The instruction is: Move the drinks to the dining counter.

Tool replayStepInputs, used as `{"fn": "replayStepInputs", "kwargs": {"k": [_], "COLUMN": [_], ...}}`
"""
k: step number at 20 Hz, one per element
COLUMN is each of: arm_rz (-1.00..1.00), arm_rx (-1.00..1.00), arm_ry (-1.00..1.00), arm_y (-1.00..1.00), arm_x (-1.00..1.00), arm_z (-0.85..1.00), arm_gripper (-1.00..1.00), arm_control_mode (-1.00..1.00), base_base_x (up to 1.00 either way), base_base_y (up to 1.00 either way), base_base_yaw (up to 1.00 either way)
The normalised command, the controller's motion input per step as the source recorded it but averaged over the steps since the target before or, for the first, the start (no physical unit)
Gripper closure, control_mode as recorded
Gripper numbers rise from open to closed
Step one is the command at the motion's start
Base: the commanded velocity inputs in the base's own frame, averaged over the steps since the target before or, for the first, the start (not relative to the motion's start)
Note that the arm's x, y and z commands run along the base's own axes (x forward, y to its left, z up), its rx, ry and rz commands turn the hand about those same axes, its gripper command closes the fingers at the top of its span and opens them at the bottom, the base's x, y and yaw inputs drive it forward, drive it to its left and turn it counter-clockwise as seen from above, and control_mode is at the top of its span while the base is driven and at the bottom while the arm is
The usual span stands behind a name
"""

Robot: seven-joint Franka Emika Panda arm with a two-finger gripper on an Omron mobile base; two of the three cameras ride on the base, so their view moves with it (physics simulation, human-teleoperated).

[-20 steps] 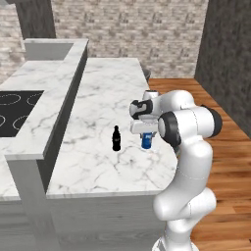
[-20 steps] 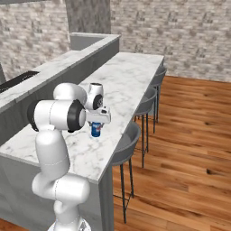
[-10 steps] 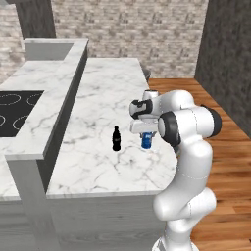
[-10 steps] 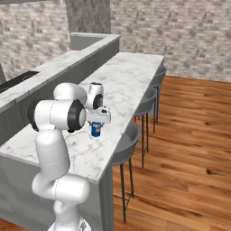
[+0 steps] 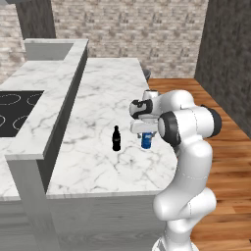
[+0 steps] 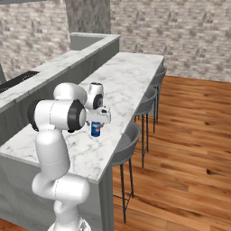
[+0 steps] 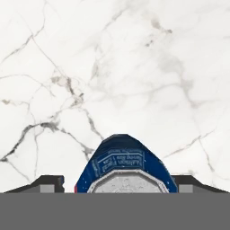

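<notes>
the blue soda can (image 5: 146, 140) stands upright on the marble tabletop (image 5: 108, 93), the dining counter, with the black bottle (image 5: 116, 138) just beside it. the hand (image 7: 120, 185) sits over the can, its fingers (image 7: 47, 183) spread wide on either side and seemingly clear of its wall, so the can looks released. to finish well, lift straight up without brushing the can or swinging toward the bottle. the fingertips are cut off in the hand view, and the left base view shows them only small, so contact is hard to judge.

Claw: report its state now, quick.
Claw: open, fingers apart on either side of the blue can, which stands on the marble counter.
</notes>
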Motion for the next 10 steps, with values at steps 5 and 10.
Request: {"fn": "replayStepInputs", "kwargs": {"k": [5,10], "arm_rz": [0.0,0.0], "arm_rx": [0.0,0.0], "arm_ry": [0.0,-0.01], "arm_y": [0.0,0.0], "arm_x": [-0.01,-0.2], "arm_z": [0.03,0.19], "arm_gripper": [-1.0,-1.0], "arm_control_mode": [-1.0,-1.0], "base_base_x": [0.0,0.0], "base_base_y": [0.0,0.0], "base_base_yaw": [0.0,0.0]}}
